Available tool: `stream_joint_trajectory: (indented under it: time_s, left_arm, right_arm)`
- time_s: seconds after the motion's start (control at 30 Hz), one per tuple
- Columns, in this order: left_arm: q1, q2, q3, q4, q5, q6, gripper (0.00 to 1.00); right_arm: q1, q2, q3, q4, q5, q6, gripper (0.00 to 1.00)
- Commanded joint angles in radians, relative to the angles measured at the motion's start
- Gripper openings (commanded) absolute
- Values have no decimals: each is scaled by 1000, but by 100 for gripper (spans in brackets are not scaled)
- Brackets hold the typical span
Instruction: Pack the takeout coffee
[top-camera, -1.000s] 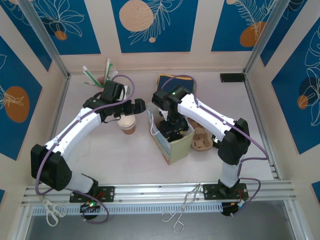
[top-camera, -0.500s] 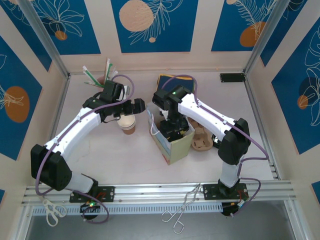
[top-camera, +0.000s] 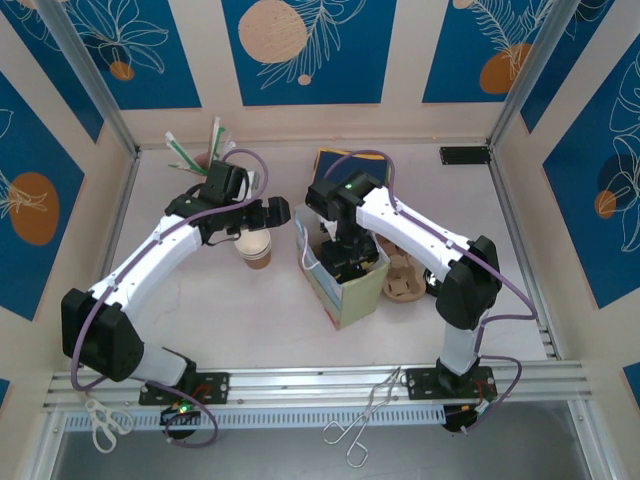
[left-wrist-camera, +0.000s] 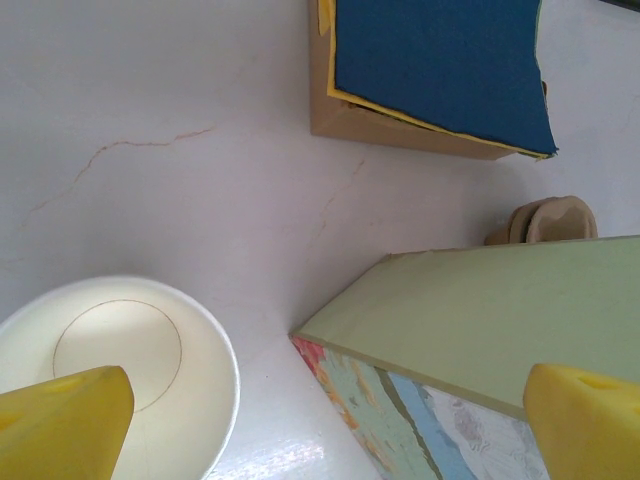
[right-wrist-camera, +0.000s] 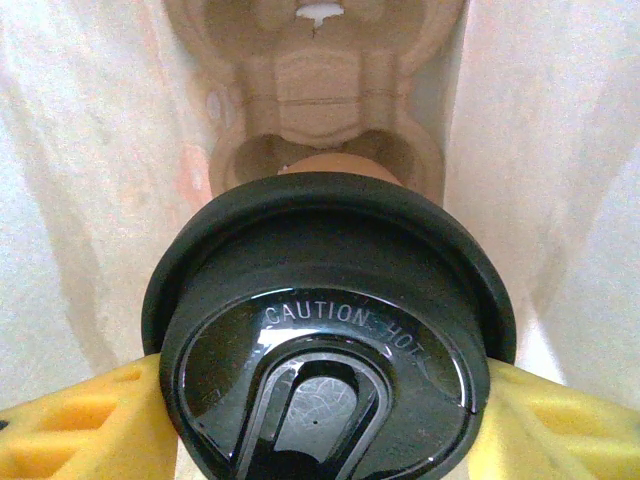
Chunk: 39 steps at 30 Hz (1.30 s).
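Note:
The takeout coffee (right-wrist-camera: 330, 330), a brown cup under a black lid marked "CAUTION HOT", hangs inside the paper bag (top-camera: 350, 295). My right gripper (right-wrist-camera: 325, 425) is shut on it, a yellow pad (right-wrist-camera: 80, 420) pressing each side just under the lid. Beneath the cup, at the bag's bottom, lies a pulp cup carrier (right-wrist-camera: 320, 90). In the top view my right gripper (top-camera: 343, 255) reaches down into the bag's mouth. My left gripper (top-camera: 268, 212) stands open and holds nothing, just left of the bag (left-wrist-camera: 480, 320) and above a lidless brown cup (left-wrist-camera: 120, 350).
A box of blue and yellow napkins (top-camera: 335, 163) stands behind the bag. Another pulp carrier (top-camera: 405, 280) lies right of the bag. Wrapped straws (top-camera: 205, 150) stand at the back left. Tongs (top-camera: 365, 415) and scissors (top-camera: 100, 420) rest on the front rail.

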Motion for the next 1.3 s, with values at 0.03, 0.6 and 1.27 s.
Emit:
stream_joint_trajectory:
  time_s: [0.03,0.6,1.27]
  left_arm:
    - [15,-12,25,-5,15,27,100]
    - [16,-10,27,-7,18,26,100]
    - [17,-9,27,-10,16,28,100]
  right_arm:
    - [-6,-23,-18,-19,-33,3,65]
    - [-10,-10,-35,15,-41,1,65]
    - [-10,-6,-36,30,-59,2,64]
